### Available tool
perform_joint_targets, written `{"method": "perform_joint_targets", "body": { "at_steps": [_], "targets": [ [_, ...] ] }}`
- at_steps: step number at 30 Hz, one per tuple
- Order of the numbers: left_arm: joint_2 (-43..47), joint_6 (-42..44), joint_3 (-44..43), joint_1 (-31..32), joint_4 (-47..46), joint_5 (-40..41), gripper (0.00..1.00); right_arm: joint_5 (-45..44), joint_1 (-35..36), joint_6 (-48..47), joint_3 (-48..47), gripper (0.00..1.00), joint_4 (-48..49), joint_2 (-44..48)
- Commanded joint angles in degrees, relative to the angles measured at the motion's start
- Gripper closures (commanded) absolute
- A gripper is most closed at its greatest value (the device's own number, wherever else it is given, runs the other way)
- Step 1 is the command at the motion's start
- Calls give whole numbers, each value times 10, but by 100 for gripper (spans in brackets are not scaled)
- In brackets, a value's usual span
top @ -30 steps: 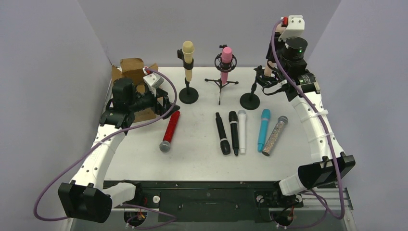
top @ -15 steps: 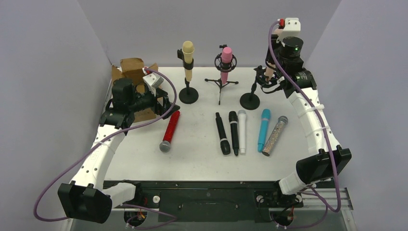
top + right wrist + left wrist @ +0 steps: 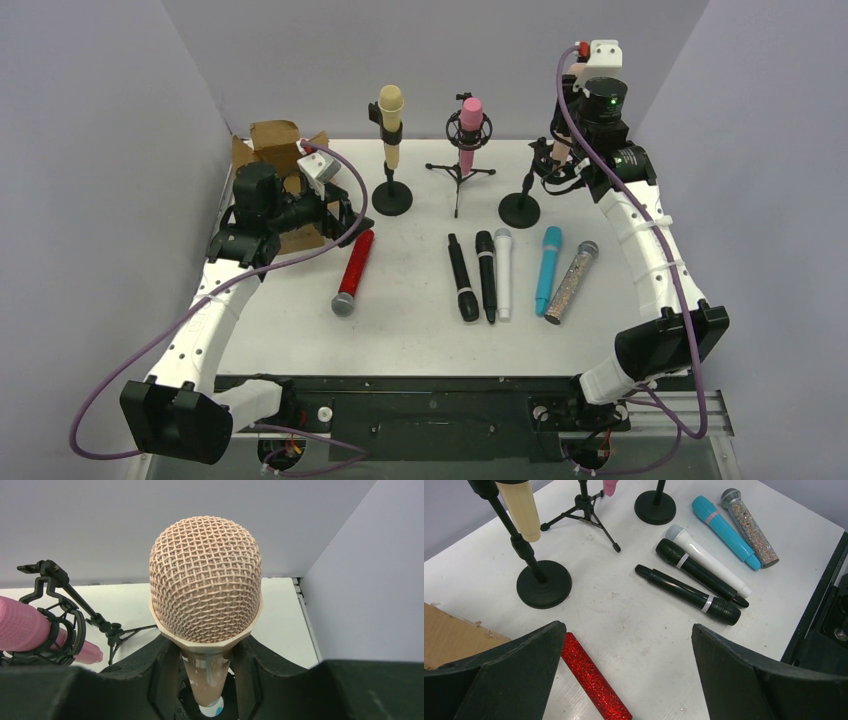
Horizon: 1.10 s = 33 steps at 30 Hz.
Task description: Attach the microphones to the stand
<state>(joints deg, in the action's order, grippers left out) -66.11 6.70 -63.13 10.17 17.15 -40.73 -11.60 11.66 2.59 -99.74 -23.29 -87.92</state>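
Left hand [image 3: 627, 627] stays wide open and empty above the red glittery stick microphone [image 3: 591, 677] on the counter [image 3: 420, 330]. Right hand [image 3: 207, 680], clamped on the peach mesh-headed microphone [image 3: 206, 600], has shifted slightly at the black round-based stand [image 3: 520, 208]; seating looks unfinished.

Cream mic [image 3: 390, 110] sits upright in the L stand [image 3: 391, 197], pink mic [image 3: 470, 120] in the tripod stand [image 3: 459, 172]; peach mic [image 3: 206, 600], mesh head up, is upright atop the R stand [image 3: 520, 208]. Red mic [image 3: 353, 270] lies flat L of centre. Black mic [image 3: 462, 278], 2nd black mic [image 3: 486, 272], white mic [image 3: 503, 270], teal mic [image 3: 548, 268] & glitter mic [image 3: 571, 282] lie side by side R of centre.
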Motion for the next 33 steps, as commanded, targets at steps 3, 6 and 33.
{"method": "perform_joint_targets", "body": {
  "at_steps": [3, 6, 33],
  "targets": [
    [6, 7, -2, 3, -19, 8, 4, -9, -4, 16, -14, 100, -34, -14],
    [6, 12, -3, 3, -17, 16, 4, -11, -3, 20, -14, 100, -38, -4],
    [5, 20, 3, 4, -17, 35, 4, -15, -3, 21, -8, 88, -31, -43]
  ]
}}
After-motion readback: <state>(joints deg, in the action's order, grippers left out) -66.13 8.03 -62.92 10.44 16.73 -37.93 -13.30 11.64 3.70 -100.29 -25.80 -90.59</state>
